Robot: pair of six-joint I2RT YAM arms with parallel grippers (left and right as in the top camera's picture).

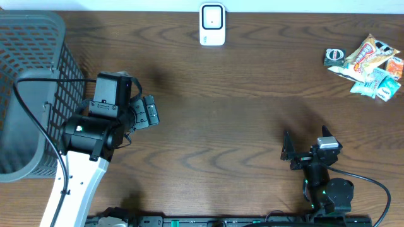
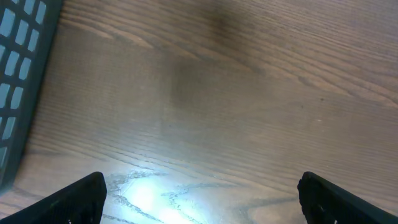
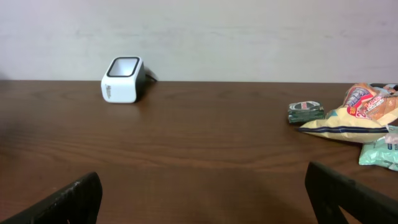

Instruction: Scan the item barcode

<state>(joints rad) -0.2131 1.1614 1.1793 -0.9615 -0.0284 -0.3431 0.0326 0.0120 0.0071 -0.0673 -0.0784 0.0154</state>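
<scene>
A white barcode scanner (image 1: pixel 212 24) stands at the table's far edge, and the right wrist view shows it as a white box (image 3: pixel 123 79) left of centre. A pile of items lies at the far right: snack bags (image 1: pixel 372 60) and a small green square packet (image 1: pixel 334 57). The right wrist view has the packet (image 3: pixel 306 112) beside a yellow bag (image 3: pixel 348 121). My left gripper (image 1: pixel 146 112) hovers open over bare wood beside the basket, nothing between its fingers (image 2: pixel 81 199). My right gripper (image 1: pixel 306 144) is open and empty near the front edge, well short of the pile.
A grey mesh basket (image 1: pixel 31 82) fills the left end of the table, its wall at the left edge of the left wrist view (image 2: pixel 25 62). A black cable runs over the basket rim. Bare brown wood lies between the arms and the scanner.
</scene>
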